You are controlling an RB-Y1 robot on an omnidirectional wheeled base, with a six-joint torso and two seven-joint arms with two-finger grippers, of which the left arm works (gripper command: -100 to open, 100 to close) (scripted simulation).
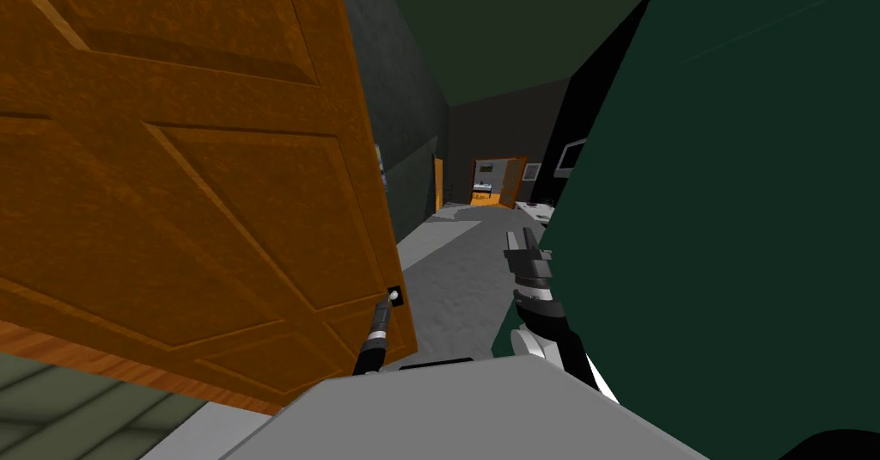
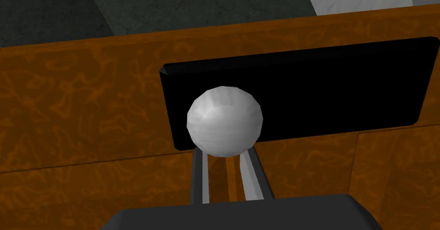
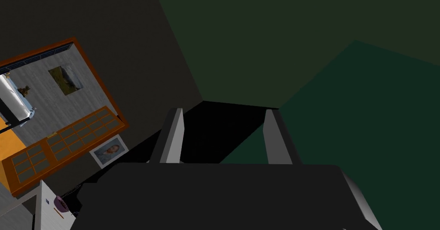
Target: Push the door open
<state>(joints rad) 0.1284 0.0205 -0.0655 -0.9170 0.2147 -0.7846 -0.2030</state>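
Left gripper (image 2: 225, 156) at the door (image 1: 189, 180) knob (image 2: 224, 121), fingers pinched close, tips hidden behind it; grip unconfirmed. Right gripper (image 3: 223, 133) spread wide, off the door.

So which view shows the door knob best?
The left wrist view: the door knob sits large in the middle, grey against a black plate, with the left end effector closed on it. The head view shows it as a small dot at the edge of the brown door. The right wrist view faces elsewhere.
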